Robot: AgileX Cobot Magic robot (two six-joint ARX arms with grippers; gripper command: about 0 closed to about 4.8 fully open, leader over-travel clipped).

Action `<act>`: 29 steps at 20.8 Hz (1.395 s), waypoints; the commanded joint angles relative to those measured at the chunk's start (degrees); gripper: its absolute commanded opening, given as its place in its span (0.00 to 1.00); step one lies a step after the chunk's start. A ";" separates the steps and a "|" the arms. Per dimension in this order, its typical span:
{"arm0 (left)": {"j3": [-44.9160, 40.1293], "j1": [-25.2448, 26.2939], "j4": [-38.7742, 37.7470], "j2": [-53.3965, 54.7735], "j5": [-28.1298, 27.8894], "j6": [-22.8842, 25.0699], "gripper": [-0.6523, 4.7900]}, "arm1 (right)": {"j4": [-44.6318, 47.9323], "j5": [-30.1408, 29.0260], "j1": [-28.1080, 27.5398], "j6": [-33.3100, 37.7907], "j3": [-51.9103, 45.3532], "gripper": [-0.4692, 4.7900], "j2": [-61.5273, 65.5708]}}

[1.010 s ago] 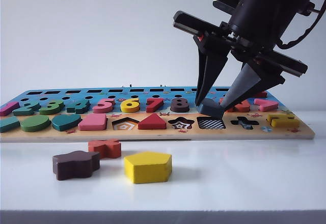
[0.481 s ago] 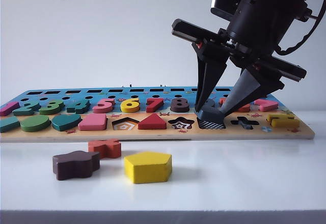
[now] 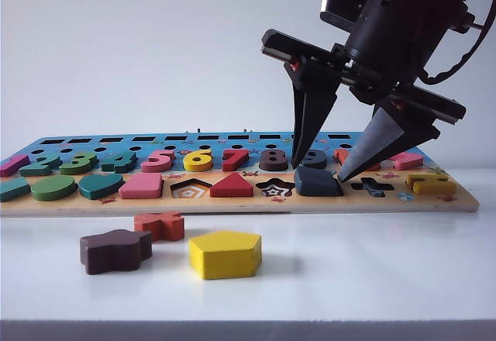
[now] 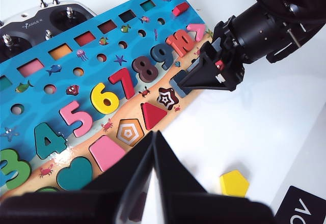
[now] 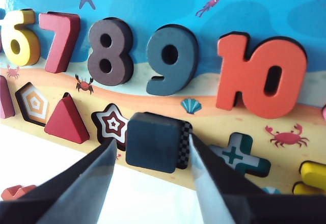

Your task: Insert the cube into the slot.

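Since the earlier frame the right gripper (image 3: pixel 316 172) had spread its jaws wide off the cube (image 5: pixel 154 141), apparently releasing it, leaving it lying over the slot (image 5: pixel 185 145) with a checkered strip showing; left gripper (image 4: pixel 153 155), narrow and empty, hung near the board (image 3: pixel 457 199).

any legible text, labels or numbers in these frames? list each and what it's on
"AGILEX": on the grey remote controller behind the puzzle board.
"3", "4", "5", "6", "7", "8", "9", "10": wooden number pieces seated on the board, e.g. the 10.
White marking on the black object at the table edge: cut off, unreadable.
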 commanded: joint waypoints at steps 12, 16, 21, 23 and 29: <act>0.17 -0.07 1.01 -0.02 0.33 -0.17 0.15 | 0.20 2.19 0.09 -0.26 0.24 0.60 -0.22; 0.17 -0.07 1.01 -0.02 0.33 -0.17 0.15 | -0.85 2.10 0.09 -0.26 1.46 0.60 -1.68; 0.17 -0.07 1.01 -0.02 0.33 -0.17 0.15 | -2.93 -2.21 0.09 -0.90 4.11 0.52 -4.79; 0.17 -0.07 1.01 -0.02 0.33 -0.17 0.15 | -2.67 -7.34 0.09 -0.87 4.17 0.34 -5.95; 0.17 -0.07 1.01 -0.02 0.33 -0.17 0.15 | -2.40 -11.34 0.09 -0.87 4.17 0.08 -5.09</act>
